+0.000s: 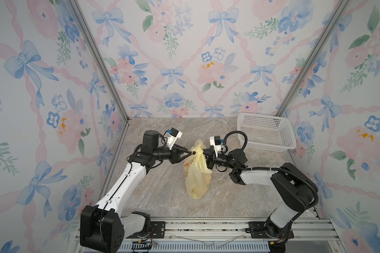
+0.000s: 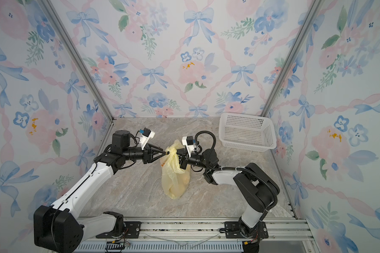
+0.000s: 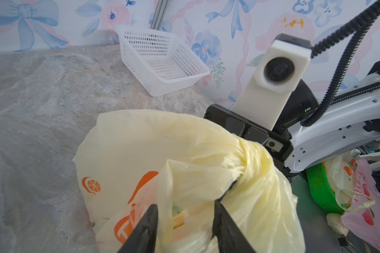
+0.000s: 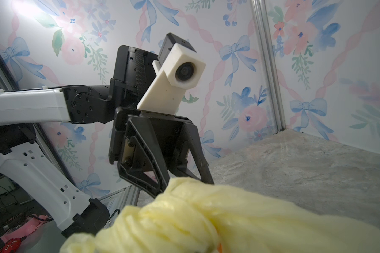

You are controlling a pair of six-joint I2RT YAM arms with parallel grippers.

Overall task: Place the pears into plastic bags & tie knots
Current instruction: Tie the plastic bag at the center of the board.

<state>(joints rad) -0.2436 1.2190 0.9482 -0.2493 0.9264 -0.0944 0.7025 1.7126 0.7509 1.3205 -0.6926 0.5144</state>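
The left arm [image 1: 123, 184] and right arm [image 1: 258, 176] shared one livery: glossy white link shells set between matte black joint housings, each on a black base plate [image 1: 157, 226]. A big boxy black housing [image 1: 99, 227] sat on the left arm. A ribbed black cable conduit [image 3: 349, 28] ran along the right arm. Each wrist bore a cream-white camera block [image 4: 180, 72] with a round dark lens. The left gripper [image 4: 185, 184] had black openwork triangular fingers [image 4: 148, 157]. Round screw heads dotted a black joint [image 4: 83, 107], and small slots pierced a white shell [image 4: 37, 173]
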